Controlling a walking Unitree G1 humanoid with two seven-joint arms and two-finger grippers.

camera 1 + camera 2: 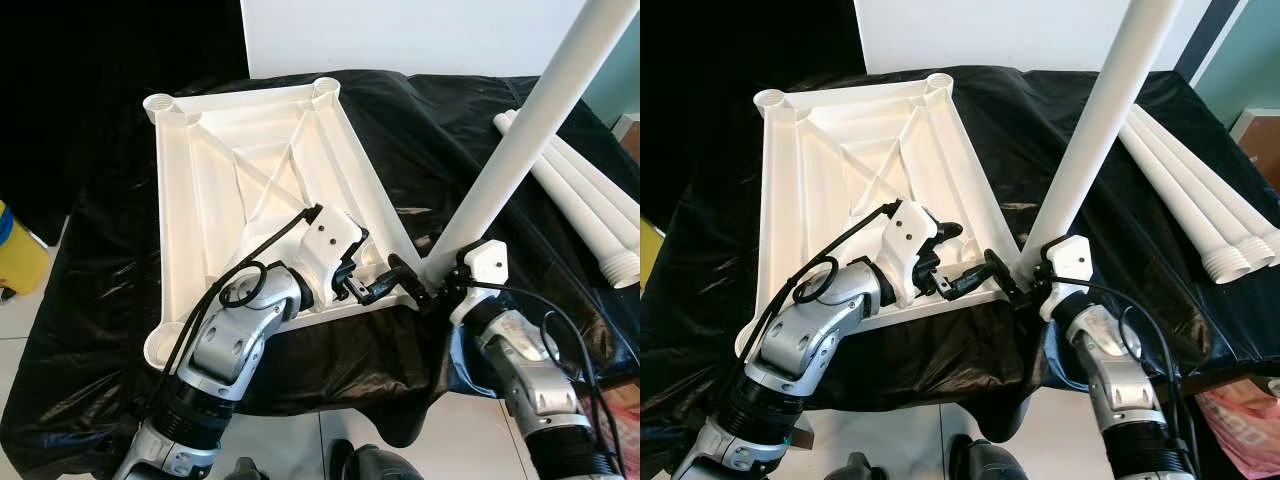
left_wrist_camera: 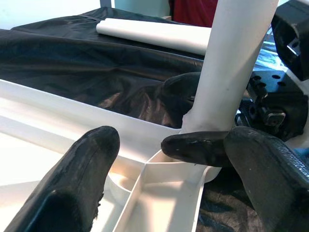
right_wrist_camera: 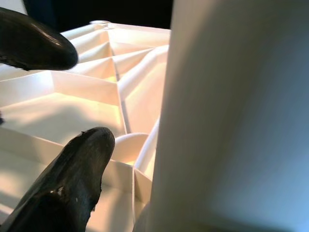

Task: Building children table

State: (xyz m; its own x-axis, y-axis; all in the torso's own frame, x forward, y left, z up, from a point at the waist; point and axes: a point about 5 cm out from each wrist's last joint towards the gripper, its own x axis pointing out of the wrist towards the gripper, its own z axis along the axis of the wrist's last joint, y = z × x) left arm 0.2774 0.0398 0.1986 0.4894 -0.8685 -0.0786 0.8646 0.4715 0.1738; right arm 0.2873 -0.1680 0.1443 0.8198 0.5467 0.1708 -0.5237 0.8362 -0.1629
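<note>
The white table top [image 1: 230,170] lies upside down on a black-draped surface, ribs facing up. One white leg tube [image 1: 520,140] stands tilted, its lower end at the top's near right corner socket. My right gripper [image 1: 432,290] is open around the base of this leg; one of its fingers [image 3: 82,169] shows beside the tube [image 3: 231,121]. My left gripper [image 1: 385,283] hovers open over the near rim next to that corner. In the left wrist view one of my right gripper's fingertips touches the foot of the leg [image 2: 231,72].
Three spare white legs [image 1: 590,200] lie side by side on the black sheet [image 1: 420,130] at the right. A yellow object [image 1: 15,255] stands off the left edge. Pale floor tiles show below the near edge.
</note>
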